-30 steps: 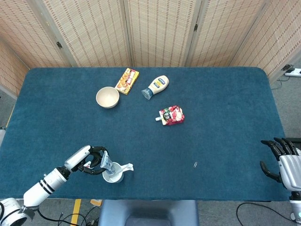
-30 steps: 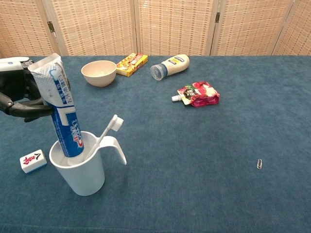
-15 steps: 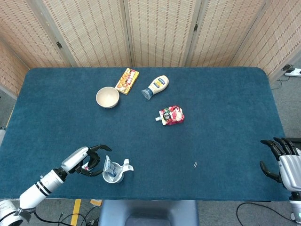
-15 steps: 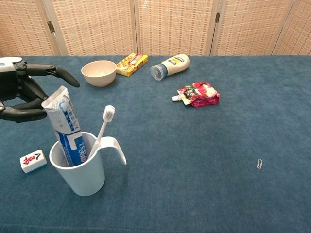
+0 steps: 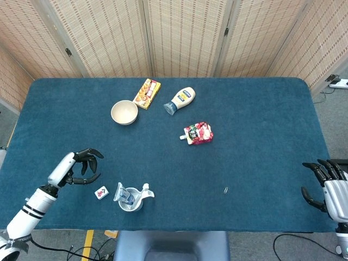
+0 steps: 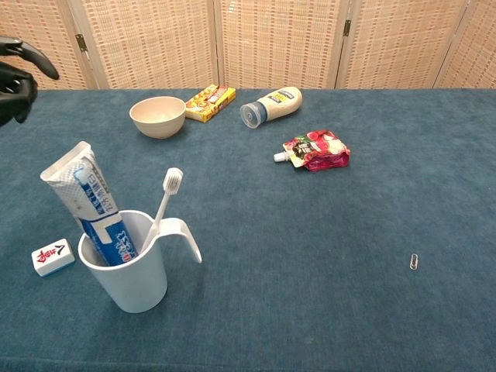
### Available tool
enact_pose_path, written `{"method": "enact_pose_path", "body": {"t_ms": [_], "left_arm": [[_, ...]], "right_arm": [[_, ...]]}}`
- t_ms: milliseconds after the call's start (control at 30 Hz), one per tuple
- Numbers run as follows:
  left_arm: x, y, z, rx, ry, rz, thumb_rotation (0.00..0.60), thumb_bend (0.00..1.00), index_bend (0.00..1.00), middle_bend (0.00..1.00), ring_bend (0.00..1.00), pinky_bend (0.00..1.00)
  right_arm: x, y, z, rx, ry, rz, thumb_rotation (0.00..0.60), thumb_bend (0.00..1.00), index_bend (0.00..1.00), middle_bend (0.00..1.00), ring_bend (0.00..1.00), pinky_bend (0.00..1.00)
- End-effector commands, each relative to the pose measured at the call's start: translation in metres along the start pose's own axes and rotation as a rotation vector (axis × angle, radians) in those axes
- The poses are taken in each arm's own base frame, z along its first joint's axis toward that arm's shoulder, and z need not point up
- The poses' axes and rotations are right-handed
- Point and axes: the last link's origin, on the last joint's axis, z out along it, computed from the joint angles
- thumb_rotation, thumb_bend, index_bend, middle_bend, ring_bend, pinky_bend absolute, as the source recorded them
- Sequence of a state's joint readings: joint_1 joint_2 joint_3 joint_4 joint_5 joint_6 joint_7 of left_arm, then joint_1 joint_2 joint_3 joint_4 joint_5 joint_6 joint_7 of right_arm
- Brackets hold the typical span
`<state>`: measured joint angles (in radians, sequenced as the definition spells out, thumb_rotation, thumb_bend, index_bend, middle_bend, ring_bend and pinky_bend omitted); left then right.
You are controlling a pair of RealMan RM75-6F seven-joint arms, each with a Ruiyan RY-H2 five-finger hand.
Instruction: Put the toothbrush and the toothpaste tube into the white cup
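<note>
White cup [image 6: 128, 267] near the front edge holds both items: the tube [image 6: 89, 205] leans to its left side, the toothbrush [image 6: 164, 201] stands bristles up toward its handle side. We judge the task done, with nothing left but to retire the arms. Our left hand [image 5: 81, 165] hangs well left of the cup, fingers spread and holding nothing; our right hand [image 5: 326, 185] waits at the far right edge, fingers loosely apart, also holding nothing. A second ago our left hand gripped the tube above the cup; it has since let go and pulled away, and the tube has tipped further left.
</note>
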<state>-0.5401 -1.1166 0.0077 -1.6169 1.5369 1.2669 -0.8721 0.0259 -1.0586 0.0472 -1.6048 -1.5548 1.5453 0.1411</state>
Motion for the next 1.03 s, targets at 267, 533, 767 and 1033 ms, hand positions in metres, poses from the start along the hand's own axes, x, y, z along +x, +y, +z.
{"method": "enact_pose_path", "body": {"t_ms": [267, 533, 767, 1033], "left_arm": [[0.049, -0.04, -0.023, 0.282, 0.345, 0.426, 0.6, 0.33, 0.46, 0.53, 0.37, 0.5], [0.033, -0.055, -0.058, 0.41, 0.392, 0.72, 0.6, 0.33, 0.43, 0.48, 0.34, 0.33], [0.017, -0.051, -0.087, 0.422, 0.325, 0.853, 0.6, 0.33, 0.34, 0.36, 0.23, 0.23], [0.0, -0.041, -0.11, 0.373, 0.328, 0.853, 0.6, 0.33, 0.3, 0.32, 0.21, 0.23]], "right_arm": [[-0.005, 0.001, 0.002, -0.002, -0.061, -0.02, 0.6, 0.29, 0.25, 0.28, 0.14, 0.12], [-0.011, 0.0, 0.005, 0.019, -0.116, 0.006, 0.6, 0.3, 0.25, 0.28, 0.14, 0.12], [-0.012, -0.001, 0.008, 0.034, -0.12, 0.018, 0.6, 0.3, 0.25, 0.28, 0.14, 0.12], [-0.015, 0.001, 0.005, 0.007, -0.107, 0.029, 0.6, 0.29, 0.25, 0.28, 0.14, 0.12]]}}
